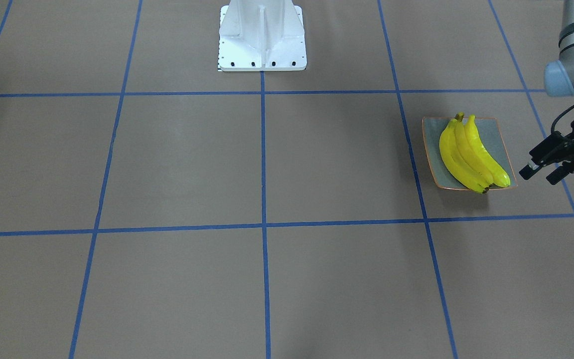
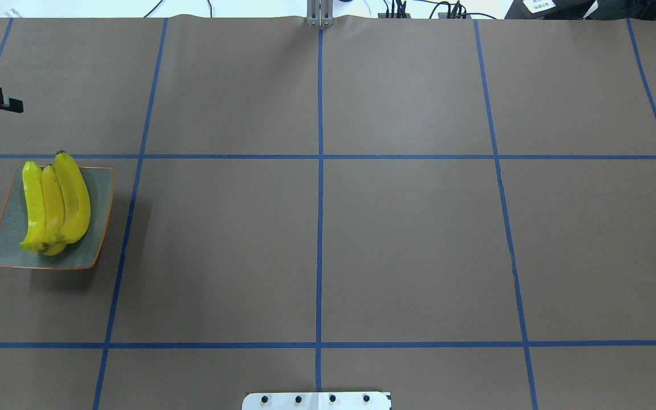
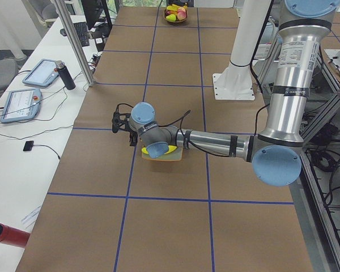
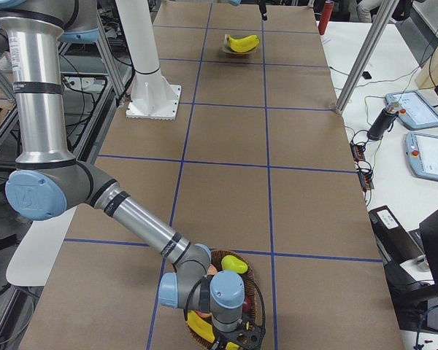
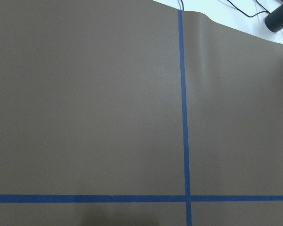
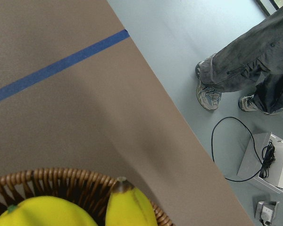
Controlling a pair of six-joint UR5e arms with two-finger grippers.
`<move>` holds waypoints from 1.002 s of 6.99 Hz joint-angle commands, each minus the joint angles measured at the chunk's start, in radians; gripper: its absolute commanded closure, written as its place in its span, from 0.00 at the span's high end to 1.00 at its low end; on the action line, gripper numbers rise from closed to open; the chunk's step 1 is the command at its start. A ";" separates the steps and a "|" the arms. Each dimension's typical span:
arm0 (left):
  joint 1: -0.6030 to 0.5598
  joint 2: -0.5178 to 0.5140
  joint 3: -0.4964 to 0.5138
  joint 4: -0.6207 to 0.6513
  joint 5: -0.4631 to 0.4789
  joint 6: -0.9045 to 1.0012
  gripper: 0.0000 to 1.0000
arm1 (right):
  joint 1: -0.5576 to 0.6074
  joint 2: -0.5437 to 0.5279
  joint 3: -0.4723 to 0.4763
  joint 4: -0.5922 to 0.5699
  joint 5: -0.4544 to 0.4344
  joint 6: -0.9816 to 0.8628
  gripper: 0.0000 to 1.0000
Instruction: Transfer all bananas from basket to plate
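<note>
Three bananas are recorded side by side on the plate, touching one another; a fourth banana is seen in the wicker basket, well apart from the plate, beside another yellow fruit; the left tool is held just beside the plate, fingers apart, nothing between them; the right tool is poised at the basket, its state cannot be told; the fruit is judged light, stiff and glossy, likely slippery; a grip across mid-body is advised.
</note>
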 commanded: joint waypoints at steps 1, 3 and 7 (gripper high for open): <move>0.000 0.002 -0.005 0.000 0.000 -0.001 1.00 | 0.000 -0.006 -0.002 0.001 -0.013 -0.003 0.97; 0.000 0.003 -0.005 0.000 0.000 0.001 1.00 | 0.000 -0.003 0.001 0.001 -0.007 -0.001 0.97; 0.004 0.005 -0.005 0.000 0.000 0.001 1.00 | 0.000 0.005 -0.002 0.001 0.016 -0.001 0.97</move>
